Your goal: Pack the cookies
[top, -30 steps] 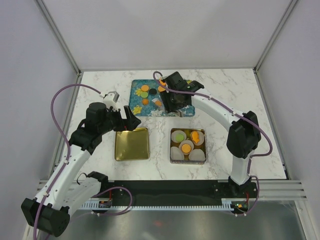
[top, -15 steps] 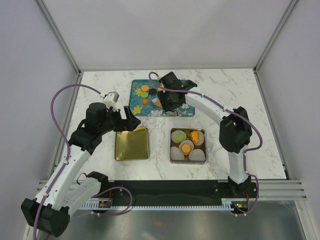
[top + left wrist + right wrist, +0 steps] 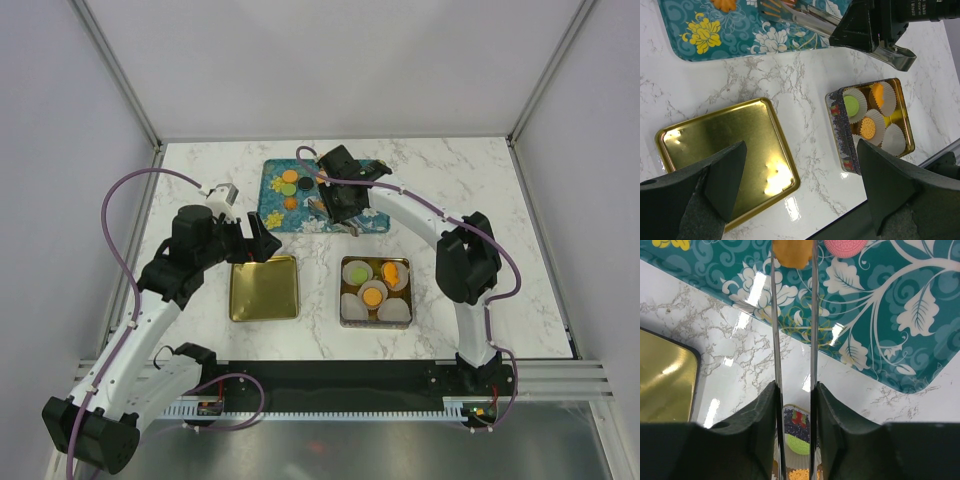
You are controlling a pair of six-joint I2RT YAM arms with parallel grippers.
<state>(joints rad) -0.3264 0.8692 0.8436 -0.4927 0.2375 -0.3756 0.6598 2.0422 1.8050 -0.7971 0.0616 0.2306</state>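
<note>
Orange cookie (image 3: 791, 256) inside right pincer (image 3: 793, 246)

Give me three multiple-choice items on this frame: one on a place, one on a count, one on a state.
1. The tips of the tongs are over: A the gold lid; B the teal tray; C the tin.
2. How many paper cups in the tin hold cookies? A one; B three; C all.
3. The left gripper is: A shut on a cookie; B shut on the gold lid; C open, holding nothing.

Answers:
1 B, the tips flank an orange cookie lying on the teal tray.
2 B, a green, a round orange and a fish-shaped piece each sit in a cup, and the other cups are bare.
3 C, its fingers stand wide apart, with the gold lid bare between them.
</note>
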